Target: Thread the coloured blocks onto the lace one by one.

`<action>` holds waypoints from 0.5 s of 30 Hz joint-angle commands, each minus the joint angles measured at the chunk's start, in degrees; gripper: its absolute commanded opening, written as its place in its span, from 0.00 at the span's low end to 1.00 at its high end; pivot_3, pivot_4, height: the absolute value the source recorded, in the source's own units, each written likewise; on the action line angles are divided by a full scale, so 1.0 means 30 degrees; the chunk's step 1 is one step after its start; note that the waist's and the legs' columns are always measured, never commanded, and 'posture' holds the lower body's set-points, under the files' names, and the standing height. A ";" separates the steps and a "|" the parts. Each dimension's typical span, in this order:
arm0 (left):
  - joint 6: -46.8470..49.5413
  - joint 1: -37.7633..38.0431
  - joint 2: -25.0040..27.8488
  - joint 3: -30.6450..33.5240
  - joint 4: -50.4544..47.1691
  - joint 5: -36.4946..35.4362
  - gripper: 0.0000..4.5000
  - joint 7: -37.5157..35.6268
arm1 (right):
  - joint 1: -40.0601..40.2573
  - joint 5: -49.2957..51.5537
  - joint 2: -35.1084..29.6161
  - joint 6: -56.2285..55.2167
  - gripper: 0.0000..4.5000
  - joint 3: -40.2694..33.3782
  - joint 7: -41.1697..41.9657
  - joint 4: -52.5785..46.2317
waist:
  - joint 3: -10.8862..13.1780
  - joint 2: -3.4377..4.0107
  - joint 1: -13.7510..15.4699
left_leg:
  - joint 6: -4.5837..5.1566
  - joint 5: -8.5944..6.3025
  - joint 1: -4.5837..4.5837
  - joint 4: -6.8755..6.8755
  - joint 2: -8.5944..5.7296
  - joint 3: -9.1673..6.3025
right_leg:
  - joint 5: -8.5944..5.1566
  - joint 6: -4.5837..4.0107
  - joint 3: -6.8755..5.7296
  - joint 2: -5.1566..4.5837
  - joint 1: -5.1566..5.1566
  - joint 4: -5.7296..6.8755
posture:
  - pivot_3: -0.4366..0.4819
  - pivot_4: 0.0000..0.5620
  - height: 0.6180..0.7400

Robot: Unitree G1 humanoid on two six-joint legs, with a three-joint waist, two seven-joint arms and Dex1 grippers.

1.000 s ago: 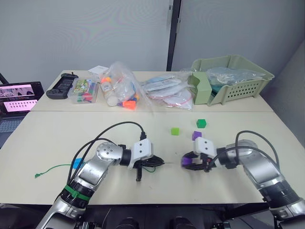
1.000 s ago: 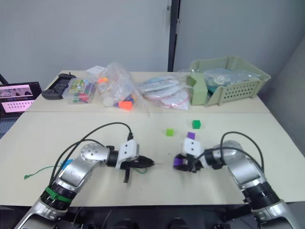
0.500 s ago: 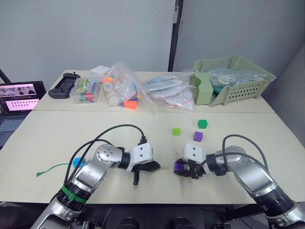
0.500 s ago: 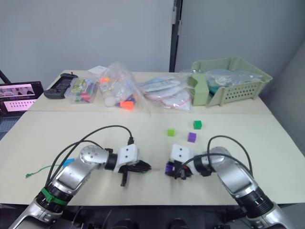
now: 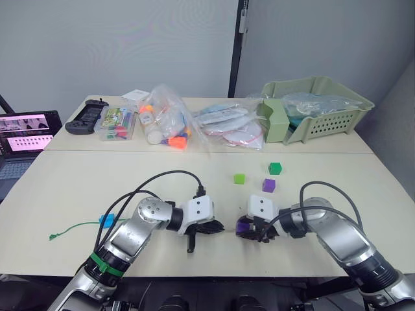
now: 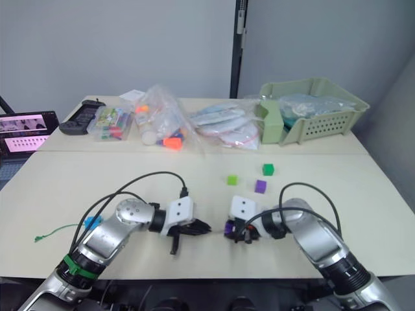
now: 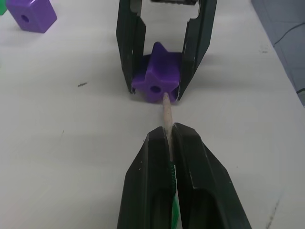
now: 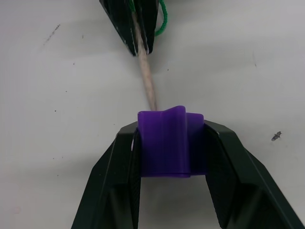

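1. Left gripper [image 7: 167, 138] clamped on the lace [image 7: 166, 114]; pale tip is just beside the purple block's [image 7: 157, 78] hole.
2. Right gripper [image 8: 164, 143] clamped on that block, low over the table [image 5: 58, 181].
3. Both forearms angled inward, grippers facing.

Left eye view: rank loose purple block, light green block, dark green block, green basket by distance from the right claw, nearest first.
From the right claw:
1. Loose purple block, just beyond it.
2. Light green block, beyond, toward the robot's left.
3. Dark green block, farther back.
4. Green basket, far table, right side.

Bare table [image 5: 78, 184] around pincers; purple block [image 5: 269, 185] near right.
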 commanded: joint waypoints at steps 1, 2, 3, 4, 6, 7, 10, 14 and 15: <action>-0.0325 -0.0480 -0.0348 -0.0112 -0.0278 0.0036 0.00 0.0161 | 0.0295 -0.0243 -0.0077 0.0625 0.29 0.0439 -0.0234 -0.0099 | 0.0000 0.0000 0.0000 | 0.0000 0.0000 0.0002 0.0000 0.0000 0.0000 | 0.0000 0.0000 0.0000 0.0000 0.0005 -0.0002 | 0.48 0.27 1.00; -0.0314 -0.0519 -0.0391 -0.0139 -0.0268 0.0034 0.00 0.0177 | 0.0290 -0.0240 -0.0086 0.0661 0.29 0.0439 -0.0243 -0.0107 | 0.0000 0.0000 -0.0009 | 0.0000 0.0000 0.0003 0.0001 0.0001 0.0000 | 0.0000 0.0001 -0.0001 -0.0001 0.0007 -0.0006 | 0.48 0.27 1.00; -0.0295 -0.0578 -0.0488 -0.0198 -0.0264 0.0049 0.00 0.0219 | 0.0303 -0.0211 -0.0109 0.0727 0.29 0.0416 -0.0258 -0.0147 | 0.0000 0.0000 -0.0010 | 0.0000 0.0000 0.0002 -0.0001 -0.0002 0.0001 | 0.0000 0.0001 0.0000 -0.0001 0.0006 -0.0007 | 0.48 0.27 1.00; -0.0301 -0.0649 -0.0586 -0.0244 -0.0223 0.0086 0.00 0.0273 | 0.0323 -0.0201 -0.0148 0.0769 0.29 0.0405 -0.0277 -0.0188 | 0.0000 0.0000 -0.0010 | 0.0000 0.0000 0.0002 -0.0002 -0.0003 0.0001 | 0.0000 0.0001 0.0001 0.0000 0.0005 -0.0007 | 0.48 0.27 1.00; -0.0312 -0.0801 -0.0717 -0.0274 -0.0090 0.0124 0.00 0.0290 | 0.0387 -0.0138 -0.0228 0.0867 0.29 0.0364 -0.0276 -0.0304 | 0.0000 0.0000 -0.0008 | 0.0000 0.0000 0.0002 -0.0003 -0.0017 0.0000 | 0.0000 0.0001 -0.0002 0.0003 0.0004 -0.0007 | 0.48 0.27 1.00; -0.0312 -0.0854 -0.0759 -0.0274 -0.0046 0.0130 0.00 0.0283 | 0.0414 -0.0126 -0.0259 0.0893 0.29 0.0356 -0.0278 -0.0348 | 0.0000 0.0000 -0.0005 | 0.0000 0.0000 0.0001 -0.0003 -0.0019 -0.0001 | 0.0000 0.0000 -0.0002 0.0003 0.0004 -0.0007 | 0.48 0.27 1.00; -0.0265 -0.1064 -0.1151 -0.0563 -0.0052 0.0123 0.00 0.0226 | 0.0413 -0.0109 -0.0303 0.1001 0.29 0.0347 -0.0285 -0.0413 | 0.0001 -0.0001 0.0003 | 0.0000 0.0000 0.0000 -0.0002 -0.0025 -0.0002 | 0.0000 0.0001 -0.0002 -0.0002 0.0004 -0.0007 | 0.48 0.27 1.00; -0.0404 -0.1542 -0.2032 -0.1201 0.0380 0.0335 0.00 0.0242 | 0.0444 -0.0028 -0.0328 0.1261 0.29 0.0310 -0.0334 -0.0585 | 0.0001 -0.0001 0.0051 | 0.0001 0.0000 -0.0006 0.0000 -0.0035 -0.0005 | -0.0001 0.0002 -0.0002 -0.0006 0.0006 -0.0009 | 0.48 0.27 1.00; -0.0497 -0.1701 -0.2350 -0.1426 0.0611 0.0435 0.00 0.0246 | 0.0469 0.0006 -0.0324 0.1351 0.29 0.0289 -0.0369 -0.0647 | 0.0001 -0.0001 0.0082 | 0.0000 0.0000 -0.0006 0.0001 -0.0041 -0.0007 | -0.0001 0.0002 -0.0002 -0.0007 0.0007 -0.0013 | 0.48 0.27 1.00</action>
